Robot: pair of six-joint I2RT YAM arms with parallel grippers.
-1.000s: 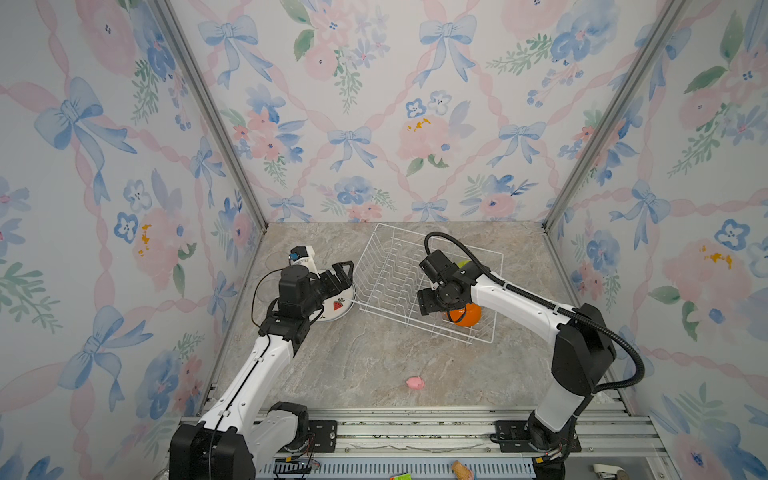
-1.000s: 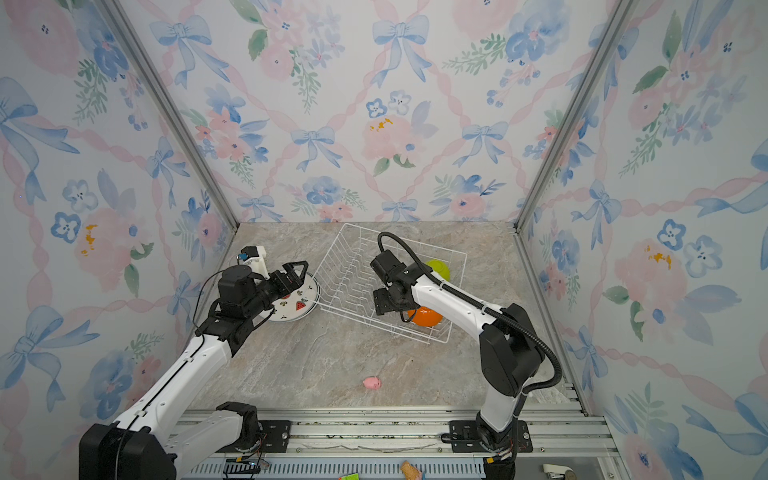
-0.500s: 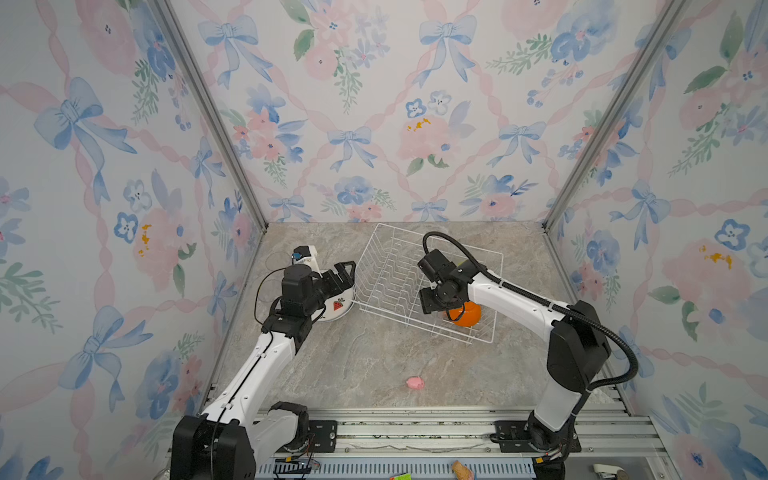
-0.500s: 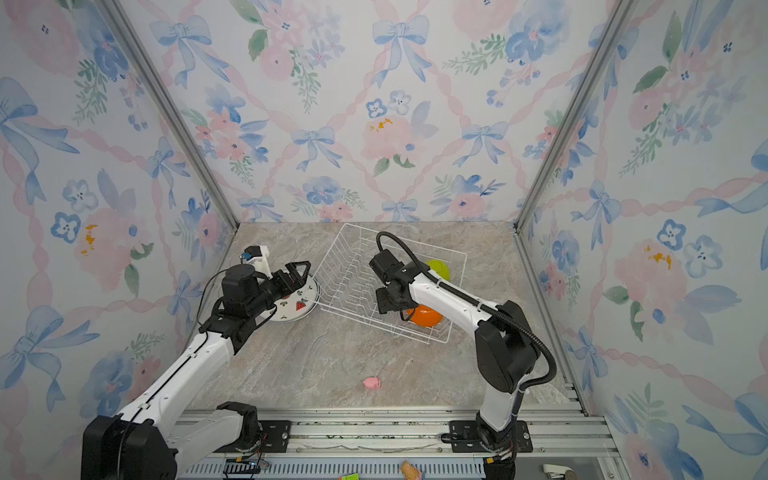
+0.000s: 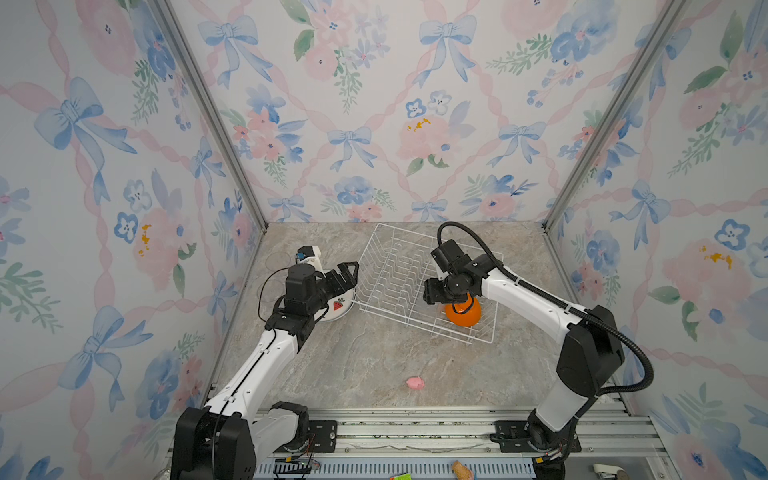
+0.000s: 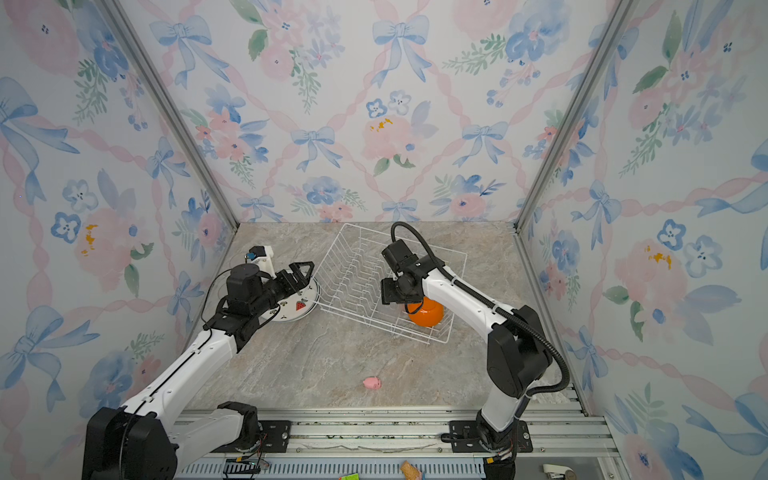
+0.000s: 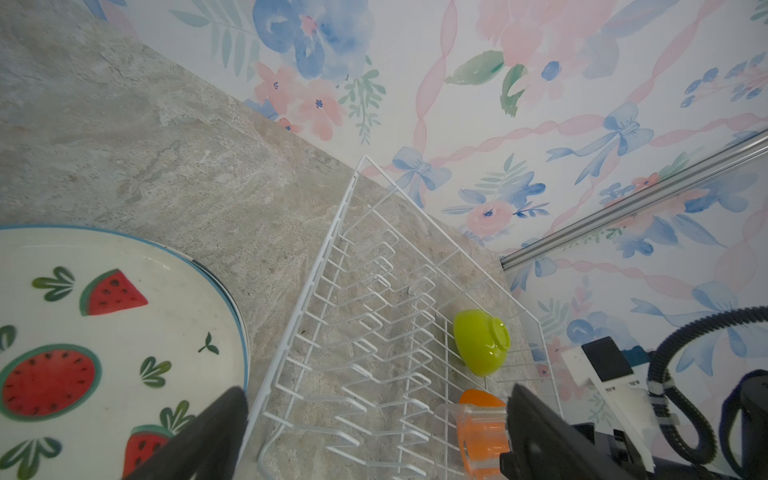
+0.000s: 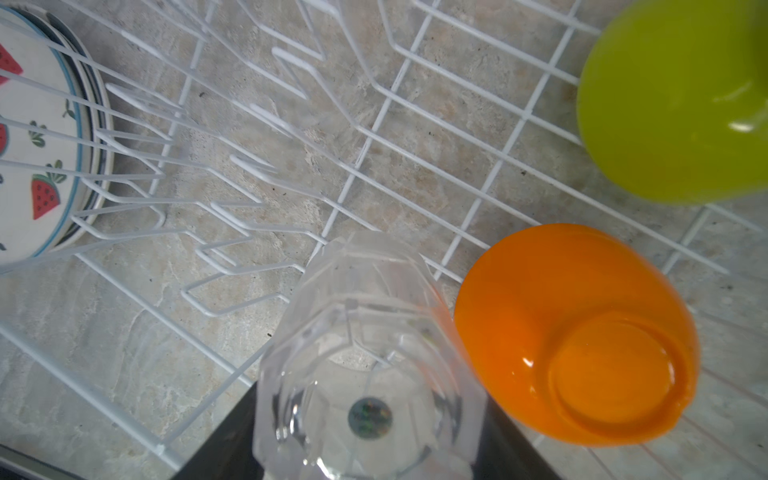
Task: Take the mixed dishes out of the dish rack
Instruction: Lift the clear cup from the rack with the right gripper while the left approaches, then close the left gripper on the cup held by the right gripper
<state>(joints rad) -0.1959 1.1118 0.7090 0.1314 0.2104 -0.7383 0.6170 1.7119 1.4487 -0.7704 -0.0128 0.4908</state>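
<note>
The white wire dish rack point(image 5: 395, 286) point(image 6: 353, 286) lies at the back middle of the table. An orange bowl point(image 5: 463, 316) point(image 8: 582, 332) and a lime-green bowl point(image 7: 482, 347) point(image 8: 681, 99) sit upside down in it. My right gripper point(image 5: 439, 294) point(image 8: 365, 424) is shut on a clear glass point(image 8: 365, 365) point(image 7: 451, 415) that stands upside down next to the orange bowl. White plates with watermelon prints point(image 5: 338, 305) point(image 7: 104, 332) are stacked on the table left of the rack. My left gripper point(image 5: 350, 274) point(image 7: 376, 390) hovers open over the stack's edge, holding nothing.
A small pink toy point(image 5: 414, 382) point(image 6: 372, 382) lies on the marble table toward the front. Flowered walls close in the back and both sides. A metal rail point(image 5: 415, 432) runs along the front edge.
My right gripper's jaws have drawn in onto the glass beside the orange bowl. The left arm has hardly moved.
</note>
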